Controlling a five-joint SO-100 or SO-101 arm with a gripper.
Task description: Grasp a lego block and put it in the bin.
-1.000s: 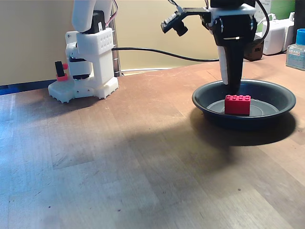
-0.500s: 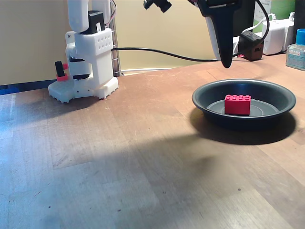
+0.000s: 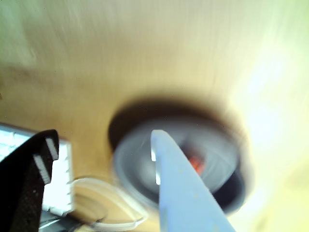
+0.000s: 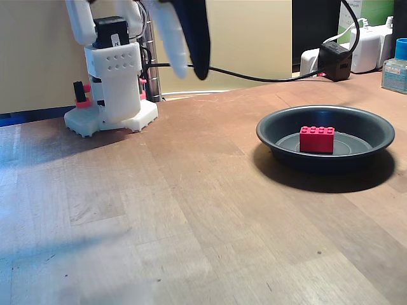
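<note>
One raised gripper [image 4: 191, 71], jaws spread, empty, well apart from bin [image 4: 325, 160] with lego block [image 4: 317, 139].

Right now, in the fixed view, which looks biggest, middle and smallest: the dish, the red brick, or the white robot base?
1. White robot base, though narrower than the dish
2. Dish
3. Red brick, clearly smallest

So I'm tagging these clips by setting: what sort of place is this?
Probably a home or hobby desk: a wooden tabletop, a power adapter with cables, and a small bottle at the back edge.
</note>
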